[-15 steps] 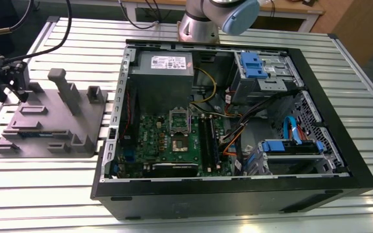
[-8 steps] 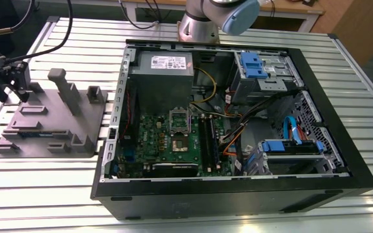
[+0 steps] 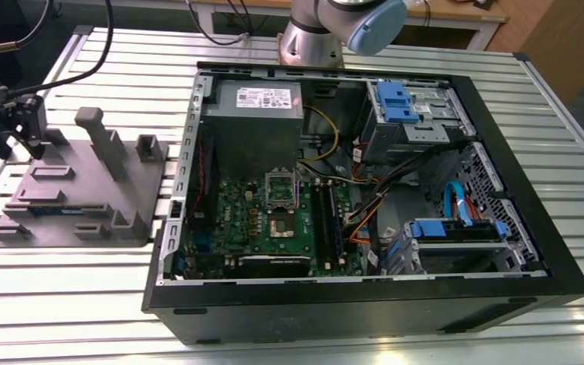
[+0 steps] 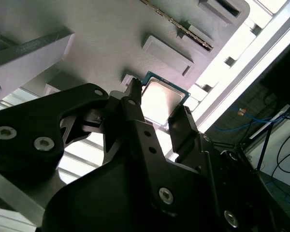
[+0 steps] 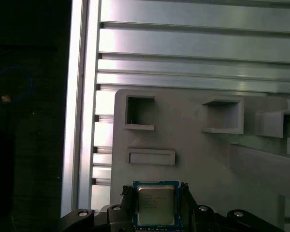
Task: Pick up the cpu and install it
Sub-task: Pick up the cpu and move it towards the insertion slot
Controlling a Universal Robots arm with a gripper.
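In the first wrist view, the black two-fingered gripper [image 5: 155, 195] has its fingers [image 5: 127, 199] set narrow, pressed against opposite edges of the cpu [image 5: 155, 205], a small flat square chip with a silver-grey metal top and a green rim. The cpu is held in the air above the grey moulded plastic holder tray [image 5: 203, 159]. The second wrist view shows the same grip: the gripper [image 4: 158, 101] holds the cpu [image 4: 162, 99] clear of the tray.

Beyond the chip, the tray carries two square pockets [image 5: 140, 113] and a shallow rectangular slot [image 5: 151, 157].

In the exterior view, the gripper [image 3: 23, 125] hangs over the tray [image 3: 69, 205] at the exterior view's left, on the ribbed aluminium table [image 3: 69, 304]. Beside the tray lies the open black computer case [image 3: 373, 304]. It holds a green motherboard [image 3: 236, 228], a grey metal power-supply box [image 3: 256, 129] and blue-clipped drive cages [image 3: 404, 103].
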